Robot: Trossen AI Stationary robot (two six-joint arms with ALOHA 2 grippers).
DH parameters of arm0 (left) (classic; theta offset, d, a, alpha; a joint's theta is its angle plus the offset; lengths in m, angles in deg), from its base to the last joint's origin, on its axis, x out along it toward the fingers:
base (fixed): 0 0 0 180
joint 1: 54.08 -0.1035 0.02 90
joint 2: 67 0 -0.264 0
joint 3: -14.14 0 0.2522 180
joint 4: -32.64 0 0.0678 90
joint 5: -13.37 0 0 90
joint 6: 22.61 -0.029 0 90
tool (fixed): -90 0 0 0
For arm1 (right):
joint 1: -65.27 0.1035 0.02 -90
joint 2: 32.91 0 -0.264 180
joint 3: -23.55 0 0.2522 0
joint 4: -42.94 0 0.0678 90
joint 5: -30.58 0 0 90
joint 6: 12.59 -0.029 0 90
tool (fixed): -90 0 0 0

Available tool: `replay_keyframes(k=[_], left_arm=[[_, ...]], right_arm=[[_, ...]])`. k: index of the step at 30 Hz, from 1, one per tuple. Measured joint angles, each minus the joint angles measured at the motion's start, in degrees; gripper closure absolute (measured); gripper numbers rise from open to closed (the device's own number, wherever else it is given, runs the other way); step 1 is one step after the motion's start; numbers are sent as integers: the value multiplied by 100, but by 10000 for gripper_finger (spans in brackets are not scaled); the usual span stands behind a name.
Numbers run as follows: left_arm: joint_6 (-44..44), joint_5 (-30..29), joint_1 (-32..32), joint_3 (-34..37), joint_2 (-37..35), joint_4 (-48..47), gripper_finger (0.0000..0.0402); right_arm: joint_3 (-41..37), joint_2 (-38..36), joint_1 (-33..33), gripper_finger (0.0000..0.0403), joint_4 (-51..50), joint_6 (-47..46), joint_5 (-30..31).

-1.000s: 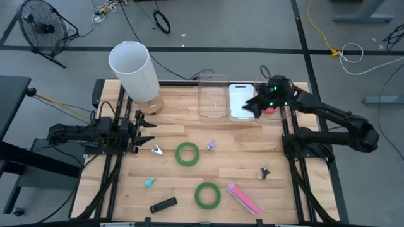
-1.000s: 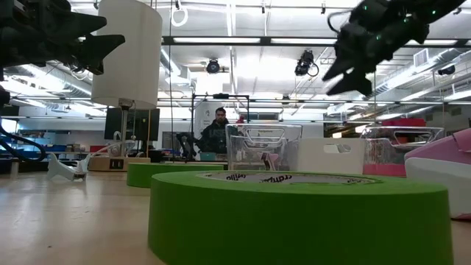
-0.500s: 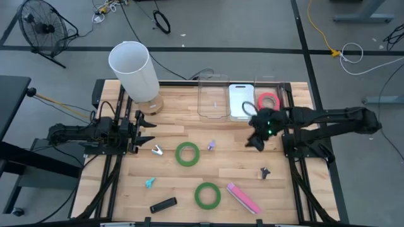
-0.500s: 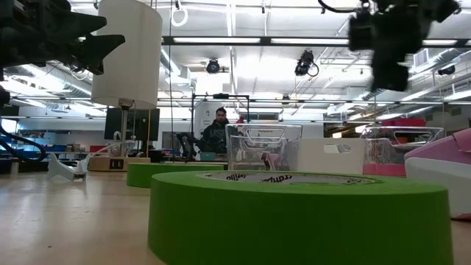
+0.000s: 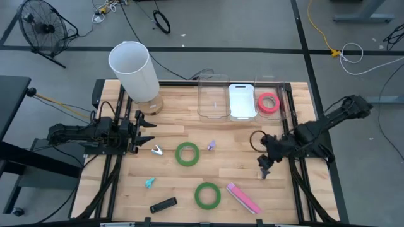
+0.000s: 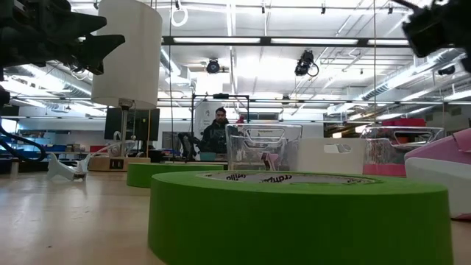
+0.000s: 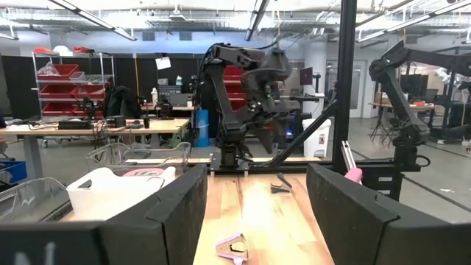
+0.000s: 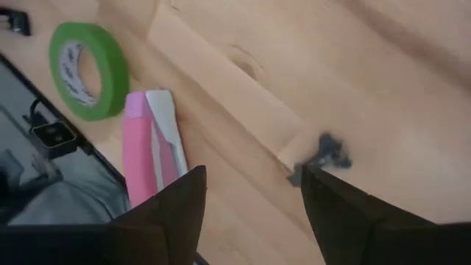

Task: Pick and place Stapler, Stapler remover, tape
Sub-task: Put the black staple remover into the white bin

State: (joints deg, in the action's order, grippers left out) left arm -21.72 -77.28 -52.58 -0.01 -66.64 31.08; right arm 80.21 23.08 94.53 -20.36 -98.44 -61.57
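My right gripper (image 5: pixel 264 165) moves open and empty over the table's right side, above a small dark stapler remover (image 5: pixel 264 173), which also shows in the right wrist view (image 8: pixel 324 157) ahead of the fingers. A pink stapler (image 5: pixel 243 198) and a green tape roll (image 5: pixel 207 195) lie flat near the front edge. A second green roll (image 5: pixel 187 154) lies mid-table. The red roll (image 5: pixel 269 102) lies flat in a clear bin at the far right. My left gripper (image 5: pixel 144 130) waits open at the table's left.
Two clear bins (image 5: pixel 213 96) with a white one between them stand in a row at the far edge, beside a white lamp (image 5: pixel 134 69). A purple remover (image 5: pixel 211 145), a silver one (image 5: pixel 156 150), a teal one (image 5: pixel 149 183) and a black stapler (image 5: pixel 163 205) lie scattered on the wood.
My right gripper has gone from over the far-right bin toward the table's near edge and down, and is still moving, now above the small dark stapler remover. The red roll, hidden under the gripper a second ago, now shows lying in the bin.
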Motion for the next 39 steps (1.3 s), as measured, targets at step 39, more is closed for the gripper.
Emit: replay_keyframes(k=[39], left_arm=[[2, 2, 0, -1, -1, -1, 165]], right_arm=[[-2, 2096, 1285, 182, 199, -3067, -4]])
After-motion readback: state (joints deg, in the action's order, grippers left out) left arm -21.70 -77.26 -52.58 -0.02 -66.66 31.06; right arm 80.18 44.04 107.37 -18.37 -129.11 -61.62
